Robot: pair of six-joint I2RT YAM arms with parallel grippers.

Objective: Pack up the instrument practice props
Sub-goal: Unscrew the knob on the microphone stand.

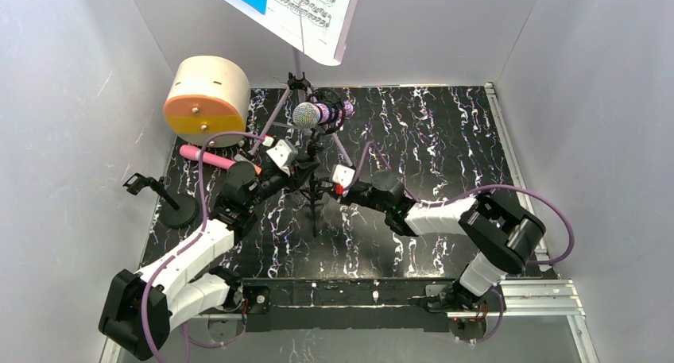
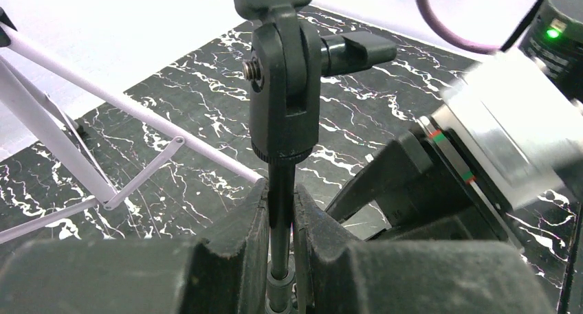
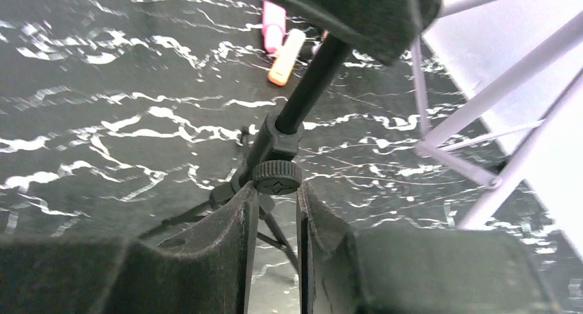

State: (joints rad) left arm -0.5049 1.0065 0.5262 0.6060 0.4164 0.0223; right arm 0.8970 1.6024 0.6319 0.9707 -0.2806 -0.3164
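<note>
We find the tripod mic stand [image 1: 314, 190] upright at the middle of the marbled table [image 1: 445, 140], carrying the silver-mesh microphone [image 1: 310, 113] in its black ring mount at the top. The left gripper [image 2: 280, 242] is clenched on the stand's thin black pole [image 2: 282, 190], just below the swivel head [image 2: 283, 87]. The right gripper [image 3: 278, 194] approaches from the right and lower down. Its fingertips sit on either side of the locking knob [image 3: 276, 176] at the tripod collar and appear to pinch it. The lilac music stand [image 3: 495, 97] rises just behind, bearing the blue and white sheet music [image 1: 310, 9]. The pink handheld microphone [image 1: 203, 155] lies on the table at far left, beside a cream and orange drum [image 1: 208, 101]. We judge none of the props to be packed as yet.

We note four hazards. The microphone makes the stand top-heavy, so if the knob is slackened while the left hold is weak, the pole could slide down or swing over. Any twist at the knob could drag the tripod feet across the table rather than turn the thread. The music stand's legs lie close to the tripod, and a sideways pull could hook them and bring down the sheet music. The two wrists work very near each other and could collide.
</note>
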